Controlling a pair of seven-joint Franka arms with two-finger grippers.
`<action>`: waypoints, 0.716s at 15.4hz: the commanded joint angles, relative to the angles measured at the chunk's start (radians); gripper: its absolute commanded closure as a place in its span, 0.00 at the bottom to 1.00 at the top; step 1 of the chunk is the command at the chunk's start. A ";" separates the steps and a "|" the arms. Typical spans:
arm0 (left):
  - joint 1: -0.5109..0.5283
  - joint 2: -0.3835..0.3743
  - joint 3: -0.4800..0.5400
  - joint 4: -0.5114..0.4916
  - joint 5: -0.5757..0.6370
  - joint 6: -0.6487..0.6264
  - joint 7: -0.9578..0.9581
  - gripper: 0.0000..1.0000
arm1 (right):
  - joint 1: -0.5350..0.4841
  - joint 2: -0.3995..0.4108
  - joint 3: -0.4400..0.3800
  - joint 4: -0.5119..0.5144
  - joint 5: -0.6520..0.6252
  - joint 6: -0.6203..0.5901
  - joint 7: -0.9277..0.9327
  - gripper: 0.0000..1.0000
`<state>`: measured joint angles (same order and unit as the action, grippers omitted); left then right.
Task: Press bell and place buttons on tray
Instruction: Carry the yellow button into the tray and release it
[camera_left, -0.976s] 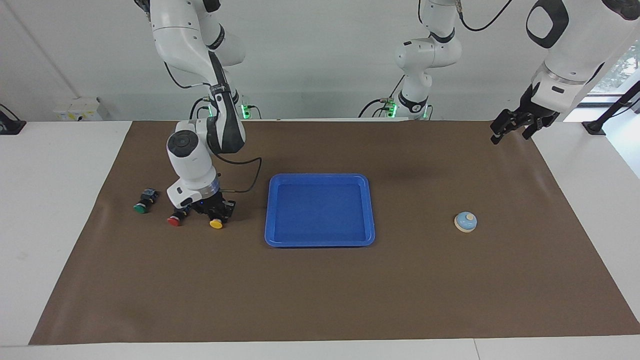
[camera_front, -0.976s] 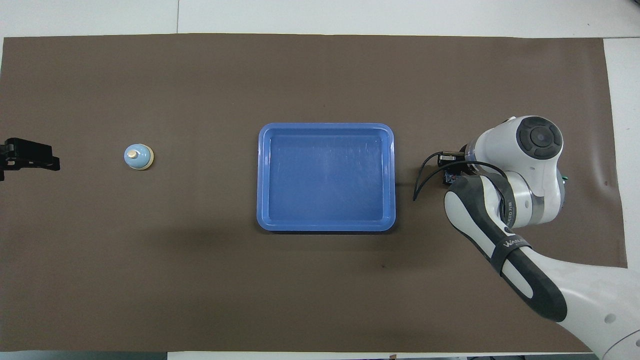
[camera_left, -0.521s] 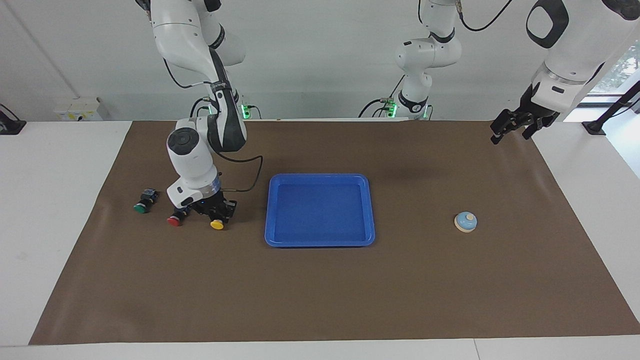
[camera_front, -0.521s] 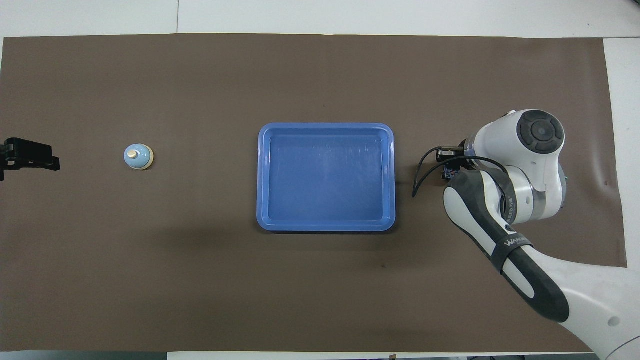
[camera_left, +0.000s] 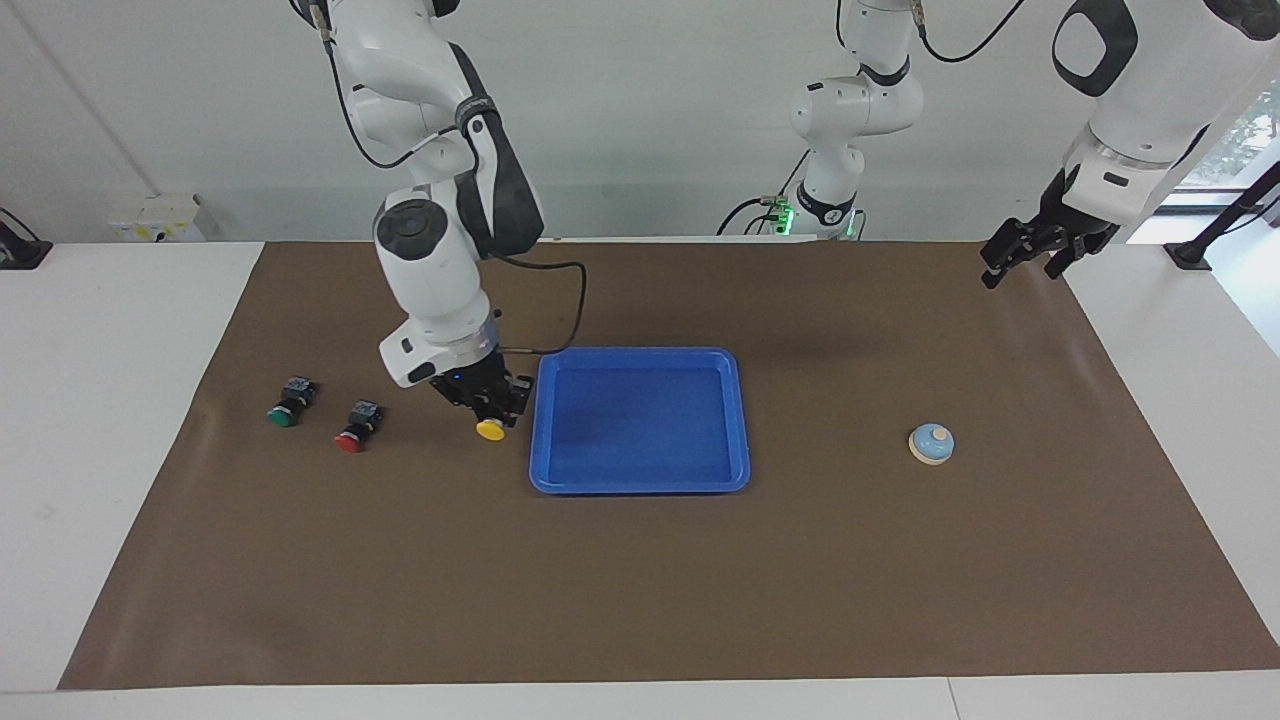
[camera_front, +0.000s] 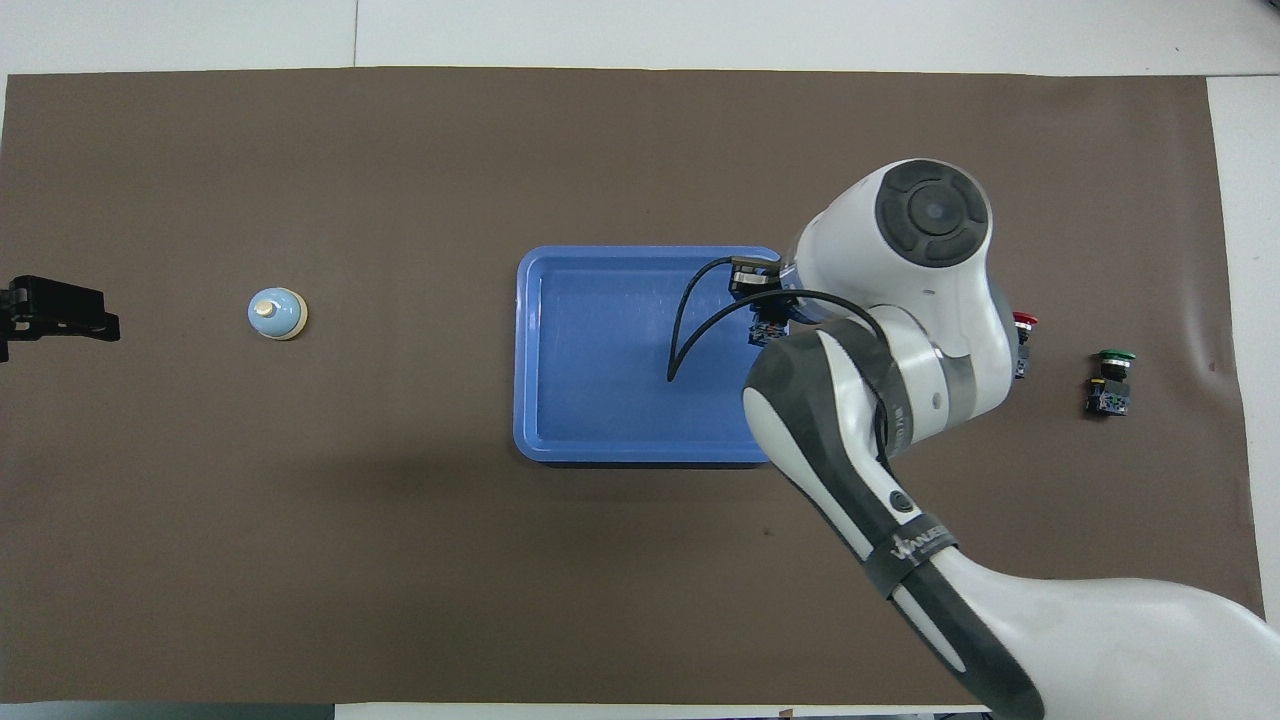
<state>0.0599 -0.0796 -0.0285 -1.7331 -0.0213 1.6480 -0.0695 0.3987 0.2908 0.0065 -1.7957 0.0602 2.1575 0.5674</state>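
Right gripper (camera_left: 487, 408) is clamped on the yellow button (camera_left: 490, 430), cap pointing away from the robots, lifted clear of the brown mat (camera_left: 640, 580) and hanging just beside the tray (camera_left: 640, 484), at the rim on the right arm's end. In the overhead view the arm's wrist covers that corner of the tray, but the button's dark body shows beside the black cable loop over the tray floor.

Taking the facing view left to right, w/ the tray as landmark: green button (camera_left: 282, 417) lies on the mat well apart from the tray, toward the right arm's end. Red button (camera_left: 350, 440) lies between the green one and the tray, near the green, both on their sides w/ caps pointing away from the robots. Next comes the held yellow button, then the tray itself, mid-mat, nothing resting in it.

Bell (camera_left: 931, 443) sits upright on the mat, well apart from the tray toward the left arm's end, roughly level w/ the tray's middle.

Left gripper (camera_left: 1030, 250) waits up in the air over the middle of the mat's edge at the left arm's end, well apart from bell & tray, fingers apart, holding nothing.
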 joint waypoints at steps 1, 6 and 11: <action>-0.003 0.008 0.001 0.021 0.011 -0.020 0.002 0.00 | 0.034 0.051 -0.002 -0.019 0.003 0.085 0.009 1.00; -0.003 0.008 0.001 0.021 0.011 -0.020 0.002 0.00 | 0.043 0.082 -0.003 -0.100 -0.002 0.212 -0.011 1.00; -0.003 0.008 0.001 0.021 0.011 -0.020 0.002 0.00 | 0.045 0.093 -0.003 -0.125 0.000 0.245 0.009 0.55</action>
<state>0.0599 -0.0796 -0.0285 -1.7331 -0.0213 1.6480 -0.0695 0.4510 0.3937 -0.0013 -1.9020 0.0590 2.3820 0.5746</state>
